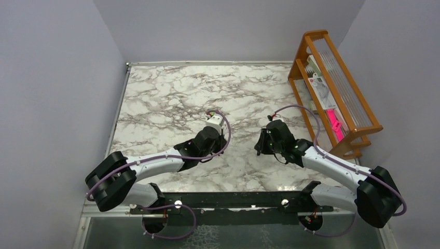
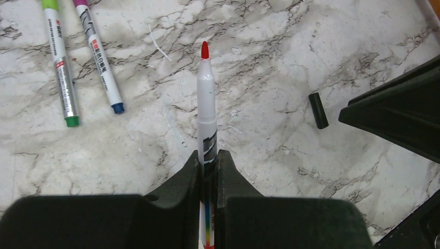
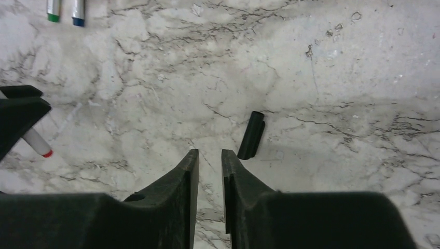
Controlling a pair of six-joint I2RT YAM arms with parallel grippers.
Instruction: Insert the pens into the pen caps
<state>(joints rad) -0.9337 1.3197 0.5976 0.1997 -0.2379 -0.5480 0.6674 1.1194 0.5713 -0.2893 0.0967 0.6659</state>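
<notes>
Marble table point(image 1: 166, 93) lies under both my arms. My left gripper point(image 2: 208, 155) clamps the red-tipped pen point(image 2: 206, 104), tip pointing up-frame. The black cap point(image 3: 251, 135) lies flat, lengthwise nearly up-frame, just upper right of my right gripper point(image 3: 209, 153), which is nearer, barely parted and empty.

Left claw point(image 1: 208, 139) and right claw point(image 1: 269, 139) mid-table point(image 1: 166, 96), close, not touching. Wooden rack point(image 1: 358, 136) far right.
</notes>
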